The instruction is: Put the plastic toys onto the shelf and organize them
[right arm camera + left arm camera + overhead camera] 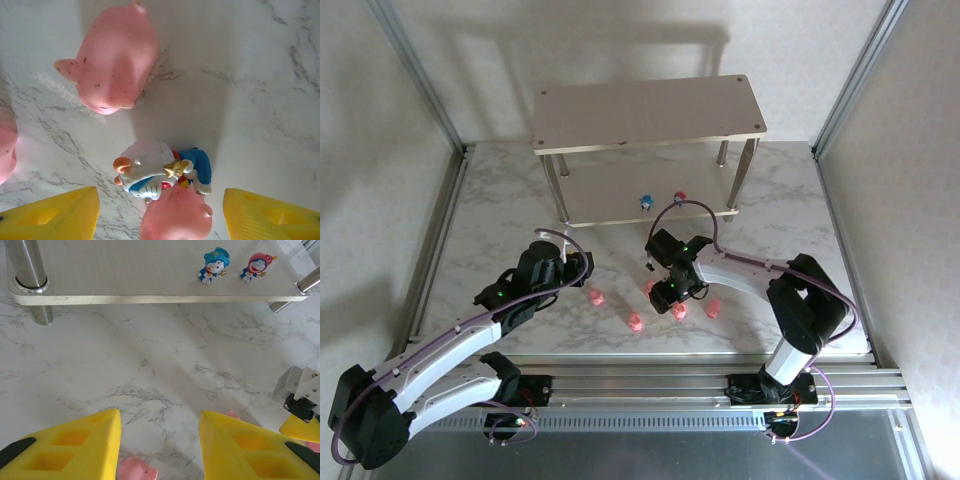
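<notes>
Hanging over a whitish-blue plastic toy (160, 172) on the white marble table (260, 75), the right gripper (160, 215) has its jaws wide apart, holding nothing. The left gripper (160, 440) is spread and empty too. A blue toy (215, 265) and a red toy (257, 267) stand on the pale beige shelf (125, 270).

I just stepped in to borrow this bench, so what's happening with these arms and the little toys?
Two robot arms are sorting plastic toys onto the shelf. A blue toy and a red toy already stand on its lower tier. The right gripper hangs with open fingers over a whitish-blue figurine that lies on the table against a pink toy. The left gripper, also open and empty, hovers over another pink toy.
</notes>
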`<action>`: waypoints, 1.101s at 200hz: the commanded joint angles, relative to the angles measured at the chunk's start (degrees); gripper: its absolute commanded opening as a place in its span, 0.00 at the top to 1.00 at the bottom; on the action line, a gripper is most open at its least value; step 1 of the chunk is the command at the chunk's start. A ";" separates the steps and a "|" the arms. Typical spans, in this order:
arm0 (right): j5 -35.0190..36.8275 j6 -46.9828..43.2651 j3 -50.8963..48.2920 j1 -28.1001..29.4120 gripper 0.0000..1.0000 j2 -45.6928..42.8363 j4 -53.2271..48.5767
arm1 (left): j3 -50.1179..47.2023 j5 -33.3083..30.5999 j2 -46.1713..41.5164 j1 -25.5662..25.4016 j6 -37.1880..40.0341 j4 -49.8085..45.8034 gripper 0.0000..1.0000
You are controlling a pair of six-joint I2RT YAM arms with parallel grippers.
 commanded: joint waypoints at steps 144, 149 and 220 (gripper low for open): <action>-6.31 4.41 0.83 -4.24 0.65 1.64 2.65 | 1.12 -2.33 -1.71 -0.53 0.88 -1.12 0.55; -6.43 4.74 0.67 -4.28 0.65 1.09 2.64 | 1.11 -2.21 -1.62 -0.52 0.86 -1.01 0.55; -14.29 13.01 -0.77 -10.04 0.65 -9.90 7.41 | 1.11 0.99 -0.17 -0.70 1.49 1.78 0.54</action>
